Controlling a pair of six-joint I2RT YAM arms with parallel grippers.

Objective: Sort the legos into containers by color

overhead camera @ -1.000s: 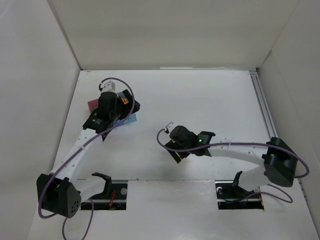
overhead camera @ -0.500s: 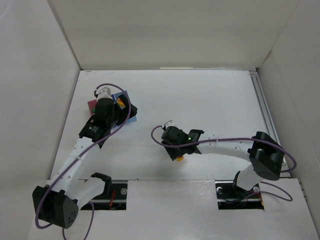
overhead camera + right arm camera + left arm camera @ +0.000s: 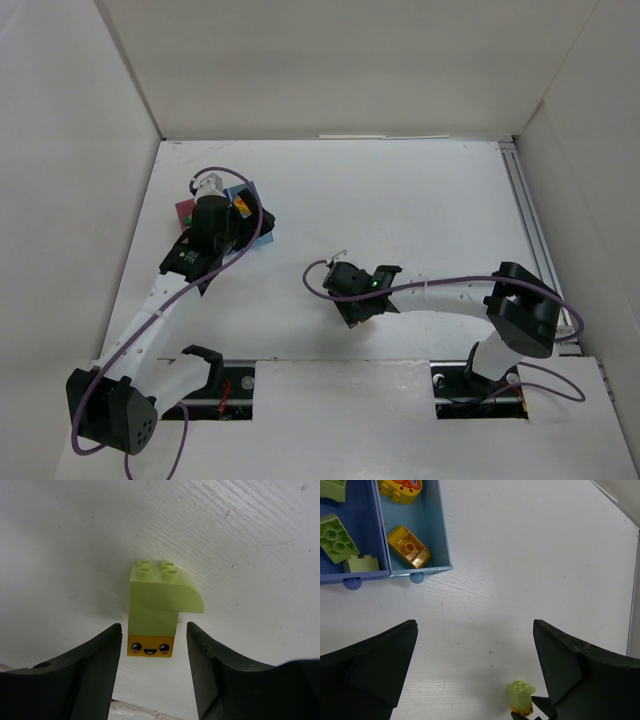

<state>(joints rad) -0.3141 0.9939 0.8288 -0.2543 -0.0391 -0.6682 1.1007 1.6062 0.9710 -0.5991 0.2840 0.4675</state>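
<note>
R hand [image 3: 154,630] has dropped over mid-bench [image 3: 420,200], fingers narrowing either side of the light-green-on-orange lego stack [image 3: 160,597]. Slim gaps remain, so no grip yet; pickup looks imminent. L hand [image 3: 475,625] hangs wide open, empty, beside the containers [image 3: 415,569].

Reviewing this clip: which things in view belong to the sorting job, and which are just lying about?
Job: green-and-yellow brick stack, right gripper, left gripper, pink box, dark blue box, green bricks, light blue box, yellow bricks.
Lying about: purple cable, metal rail.
</note>
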